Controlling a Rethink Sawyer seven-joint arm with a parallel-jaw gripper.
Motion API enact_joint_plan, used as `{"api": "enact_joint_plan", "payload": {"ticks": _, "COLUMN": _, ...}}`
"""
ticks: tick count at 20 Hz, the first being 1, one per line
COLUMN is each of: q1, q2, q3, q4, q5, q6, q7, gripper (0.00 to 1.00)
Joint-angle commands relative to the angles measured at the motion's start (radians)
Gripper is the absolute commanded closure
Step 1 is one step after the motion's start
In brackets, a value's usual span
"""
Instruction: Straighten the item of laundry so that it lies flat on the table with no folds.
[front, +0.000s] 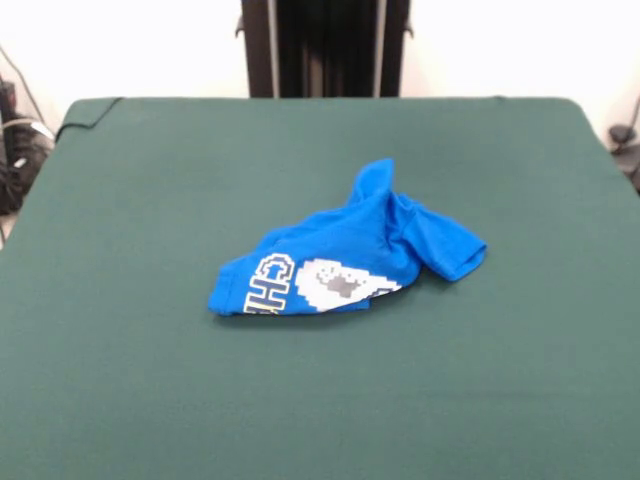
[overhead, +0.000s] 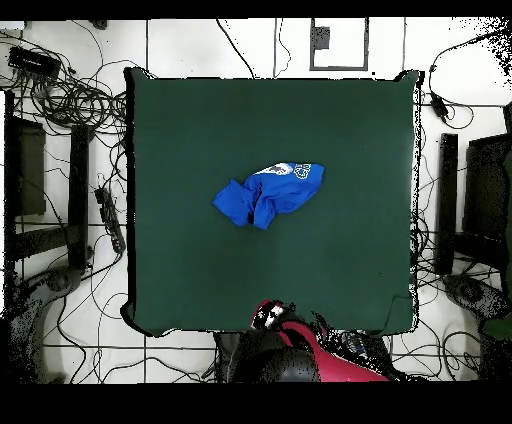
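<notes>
Item: blue T-shirt (front: 345, 255) (overhead: 268, 193), crumpled mid-surface (front: 150, 200) (overhead: 350, 130). Your tool (overhead: 268, 316) sits at the surface's edge, well apart; its opening cannot be told.

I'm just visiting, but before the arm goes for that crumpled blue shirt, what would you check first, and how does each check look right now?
1. Small bright blue cotton T-shirt fully on the dark green felt-covered table: ok, near the middle.
2. Shirt lying flat: not ok, bunched, with a peak sticking up and the white block lettering partly folded under.
3. Nothing else resting on the table near the shirt: ok.
4. Red and black arm drawn back from the shirt: ok, at the table's edge by the base.
5. Gripper open: cannot tell.
6. A loose edge to grab: ok, probably the sleeve end.
</notes>
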Motion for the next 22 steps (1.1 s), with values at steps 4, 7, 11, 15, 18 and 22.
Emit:
{"api": "enact_joint_plan", "payload": {"ticks": 4, "q1": -0.083, "q2": -0.066, "q3": 0.176, "q4": 0.017, "q5": -0.095, "q6": 0.219, "q7": -0.413, "gripper": 0.00}}
{"api": "enact_joint_plan", "payload": {"ticks": 7, "q1": -0.094, "q2": -0.074, "q3": 0.194, "q4": 0.046, "q5": -0.087, "q6": 0.210, "q7": -0.371, "gripper": 0.00}}
{"api": "enact_joint_plan", "payload": {"ticks": 11, "q1": -0.139, "q2": 0.011, "q3": 0.229, "q4": 0.119, "q5": -0.095, "q6": 0.079, "q7": -0.352, "gripper": 0.00}}
{"api": "enact_joint_plan", "payload": {"ticks": 15, "q1": -0.175, "q2": 0.135, "q3": 0.254, "q4": 0.162, "q5": -0.154, "q6": -0.093, "q7": -0.269, "gripper": 0.00}}
{"api": "enact_joint_plan", "payload": {"ticks": 18, "q1": -0.188, "q2": 0.219, "q3": 0.267, "q4": 0.169, "q5": -0.204, "q6": -0.213, "q7": -0.200, "gripper": 0.00}}
{"api": "enact_joint_plan", "payload": {"ticks": 22, "q1": -0.175, "q2": 0.303, "q3": 0.266, "q4": 0.156, "q5": -0.257, "q6": -0.343, "q7": -0.098, "gripper": 0.00}}
